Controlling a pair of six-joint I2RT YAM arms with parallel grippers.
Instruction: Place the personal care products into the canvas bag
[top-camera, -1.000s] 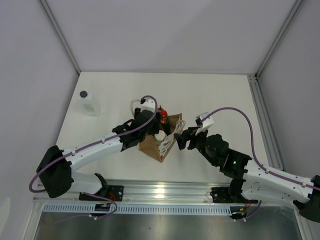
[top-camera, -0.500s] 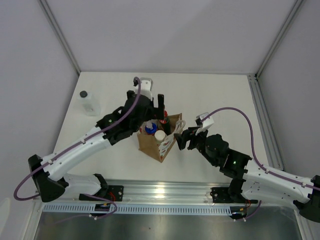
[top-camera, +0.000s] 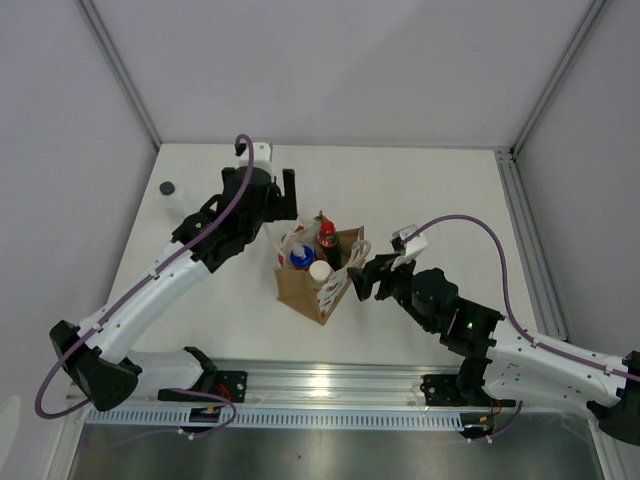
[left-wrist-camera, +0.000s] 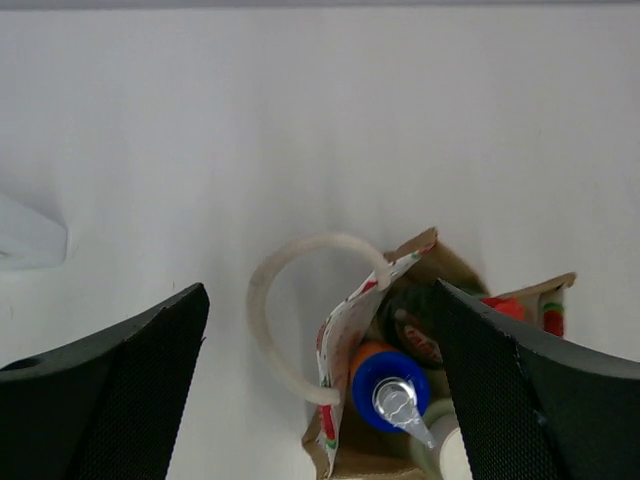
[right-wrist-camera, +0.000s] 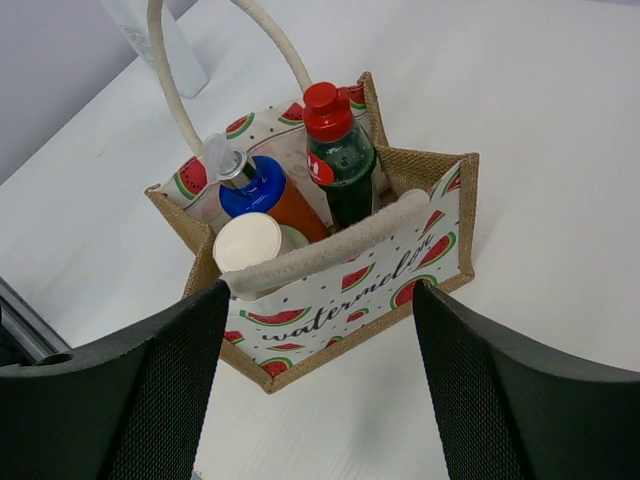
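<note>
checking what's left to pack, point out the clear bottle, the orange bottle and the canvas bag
clear bottle (top-camera: 166, 187), top external view, on its black cap
orange bottle (right-wrist-camera: 255, 195), right wrist view, on its blue cap
canvas bag (right-wrist-camera: 350, 285), right wrist view, on its printed front panel

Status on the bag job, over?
Left claw open, off the bag. Right claw open beside it. Three bottles in; clear bottle out on table. Nothing blocking.
</note>
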